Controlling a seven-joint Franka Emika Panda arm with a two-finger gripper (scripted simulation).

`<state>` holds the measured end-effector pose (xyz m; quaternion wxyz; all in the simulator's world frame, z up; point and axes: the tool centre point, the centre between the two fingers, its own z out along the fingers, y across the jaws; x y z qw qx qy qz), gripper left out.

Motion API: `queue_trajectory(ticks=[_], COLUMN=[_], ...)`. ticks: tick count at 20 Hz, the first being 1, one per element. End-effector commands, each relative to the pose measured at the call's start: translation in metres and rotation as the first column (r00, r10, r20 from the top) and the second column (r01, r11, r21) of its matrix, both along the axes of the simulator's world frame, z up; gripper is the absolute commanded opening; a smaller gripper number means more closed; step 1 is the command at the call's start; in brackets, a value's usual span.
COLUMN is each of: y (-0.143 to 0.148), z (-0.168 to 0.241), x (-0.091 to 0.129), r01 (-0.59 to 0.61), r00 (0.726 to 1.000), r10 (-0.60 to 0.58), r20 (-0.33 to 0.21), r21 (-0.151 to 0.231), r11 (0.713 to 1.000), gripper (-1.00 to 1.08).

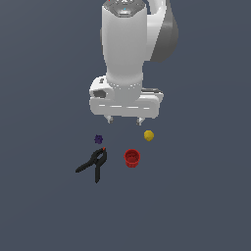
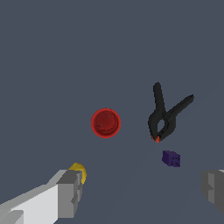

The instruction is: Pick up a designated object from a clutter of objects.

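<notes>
Below and ahead of jaws point(image 1: 124, 119), red cup point(image 1: 132, 158) sitting upright on bench point(image 1: 196, 196), mouth facing up. Jaws hanging spread wide, gripping nothing, well above bench. Wrist view: cup point(image 2: 105, 123) lying beyond finger gap, not yet between fingertips point(image 2: 70, 188). Cup round, so no long axis to align to. Yellow ball point(image 1: 149, 135) nearer jaws than cup. Black clamp point(image 1: 93, 164) just beside cup; purple piece point(image 1: 98, 139) near clamp tip. Judgement: jaws needing shift toward cup before descending.

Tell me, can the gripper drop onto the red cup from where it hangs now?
Not yet. The gripper hangs open above the clutter, and the red cup stands apart from the yellow ball and black clamp, nothing covering it. It must shift sideways first, since it isn't over the cup.
</notes>
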<state>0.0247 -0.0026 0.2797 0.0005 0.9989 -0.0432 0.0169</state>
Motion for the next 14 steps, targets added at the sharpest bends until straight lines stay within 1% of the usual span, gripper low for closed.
queue_trajectory(ticks=[1, 7, 14], y=[0.004, 0.017, 0.028], z=[-0.023, -0.091, -0.150], x=[0.007, 0.023, 0.029], r01=[0.043, 0.165, 0.267], r00=[0.999, 0.986, 0.963], r10=[-0.043, -0.165, -0.267], r20=[-0.005, -0.018, -0.028], r21=[0.002, 0.004, 0.004], r11=[0.999, 0.986, 0.964], gripper=[1.00, 1.00, 1.00])
